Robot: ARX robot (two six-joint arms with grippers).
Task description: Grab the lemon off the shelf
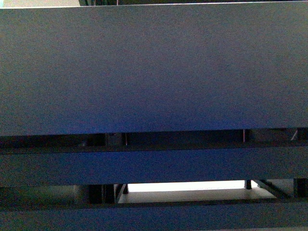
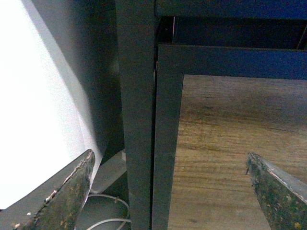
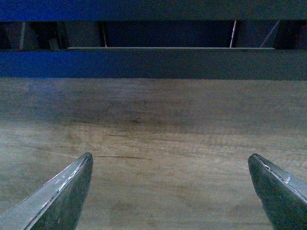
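The black metal shelf [image 1: 154, 67] fills the front view, its deep front lip right before the camera, with lower tiers beneath. No lemon shows in any view. My left gripper [image 2: 170, 165] is open beside a black upright [image 2: 139, 120] of the shelf, nothing between its fingers. My right gripper [image 3: 170, 165] is open too, over wood-grain floor [image 3: 153, 143], facing a low dark crossbar [image 3: 153, 64] of the shelf. Neither arm appears in the front view.
A white wall or panel [image 2: 33, 96] stands beside the upright in the left wrist view, with a white cable [image 2: 108, 211] lying at its foot. Wood-grain floor [image 2: 225, 158] lies past the frame. A bright gap [image 1: 187, 186] opens under the lower tiers.
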